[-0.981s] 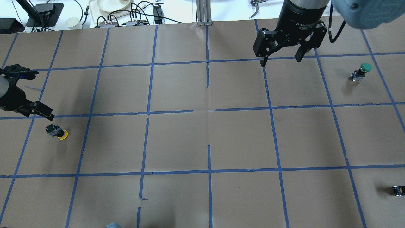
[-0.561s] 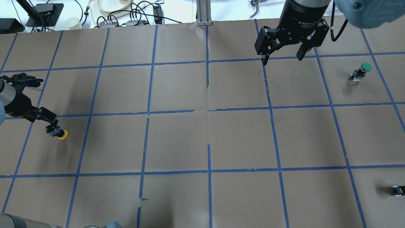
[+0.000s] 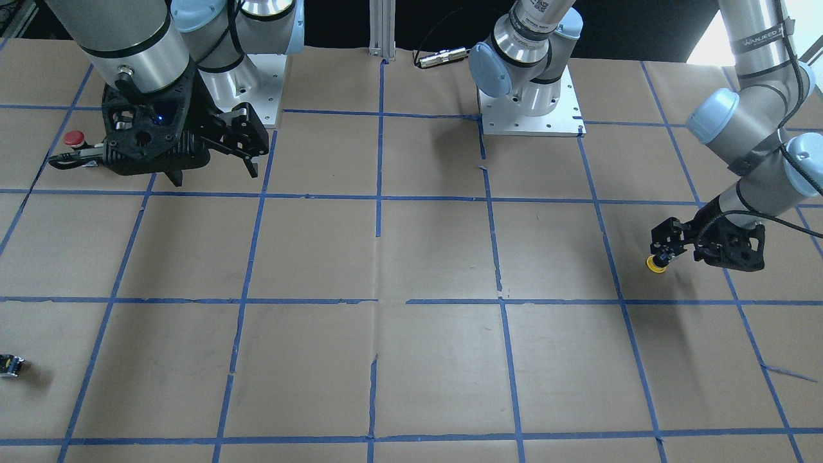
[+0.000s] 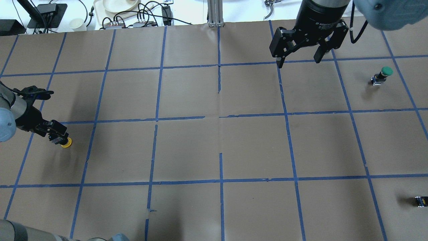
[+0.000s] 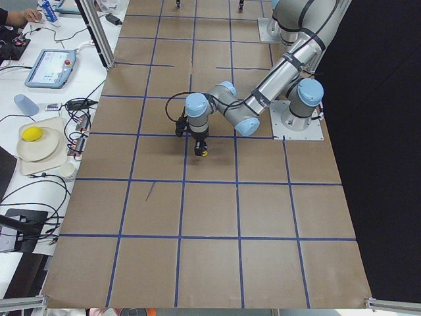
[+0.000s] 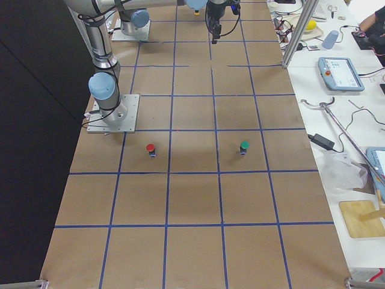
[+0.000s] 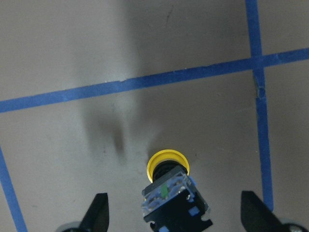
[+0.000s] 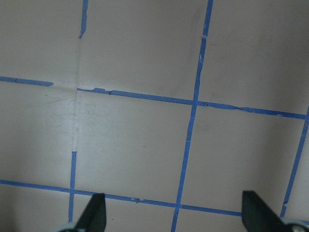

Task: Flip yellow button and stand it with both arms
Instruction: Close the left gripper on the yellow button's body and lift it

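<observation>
**One button between wide left fingers**

The yellow button (image 4: 66,143) lies on the bench (image 4: 254,147) in a left-hand square of the blue tape grid, just below a tape line. Its cap sits low against the brown paper. In the left wrist view the cap (image 7: 168,164) points away from the camera and the black-and-grey body (image 7: 176,205) faces it, with a small green mark on top.

The left gripper (image 4: 57,136) is down at the button, pointing almost straight down. Its fingers (image 7: 99,215) stand wide, one on each side of the body, with clear gaps to both. From the front, the gripper (image 3: 665,251) hides the body and only the yellow cap (image 3: 656,263) shows beneath it.

The right gripper (image 4: 298,61) hangs well apart, above the far right part of the bench, with nothing between its wide fingers (image 4: 280,63). Its wrist view shows only paper and tape below.

A green button (image 4: 384,74) stands upright to the right of that gripper. A red button (image 3: 74,138) stands by the right arm's base.
</observation>
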Action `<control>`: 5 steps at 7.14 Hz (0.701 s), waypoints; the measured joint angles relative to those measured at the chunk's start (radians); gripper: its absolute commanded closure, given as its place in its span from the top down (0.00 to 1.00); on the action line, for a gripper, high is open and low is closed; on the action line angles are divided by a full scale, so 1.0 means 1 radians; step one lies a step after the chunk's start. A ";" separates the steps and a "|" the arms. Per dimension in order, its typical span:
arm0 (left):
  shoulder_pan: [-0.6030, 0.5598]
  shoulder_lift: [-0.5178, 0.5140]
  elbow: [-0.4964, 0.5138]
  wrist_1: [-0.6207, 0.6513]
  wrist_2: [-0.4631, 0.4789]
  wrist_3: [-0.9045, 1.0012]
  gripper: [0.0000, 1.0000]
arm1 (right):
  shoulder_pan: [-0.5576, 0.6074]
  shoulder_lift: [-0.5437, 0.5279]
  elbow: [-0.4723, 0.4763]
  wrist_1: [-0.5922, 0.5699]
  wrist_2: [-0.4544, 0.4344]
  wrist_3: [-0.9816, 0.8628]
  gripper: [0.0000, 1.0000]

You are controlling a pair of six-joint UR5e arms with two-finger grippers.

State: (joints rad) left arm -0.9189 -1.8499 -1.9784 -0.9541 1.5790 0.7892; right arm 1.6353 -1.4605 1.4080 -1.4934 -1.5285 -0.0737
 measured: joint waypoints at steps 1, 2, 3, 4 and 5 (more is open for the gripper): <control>0.000 -0.005 -0.002 0.005 0.000 -0.012 0.72 | 0.000 0.000 0.000 0.000 0.000 0.000 1.00; 0.000 -0.007 -0.003 0.005 0.000 -0.021 0.46 | -0.003 0.001 0.000 -0.001 0.000 0.000 1.00; 0.000 -0.008 -0.003 0.002 0.001 -0.028 0.28 | -0.009 0.001 0.000 -0.001 0.000 0.000 1.00; 0.000 -0.007 -0.003 0.001 0.002 -0.030 0.09 | -0.014 0.001 0.000 0.000 0.000 0.000 1.00; 0.000 -0.004 -0.001 0.000 0.003 -0.028 0.05 | -0.016 0.000 0.000 0.000 0.000 0.000 1.00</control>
State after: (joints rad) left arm -0.9188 -1.8543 -1.9789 -0.9541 1.5816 0.7613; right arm 1.6195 -1.4601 1.4079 -1.4934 -1.5283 -0.0736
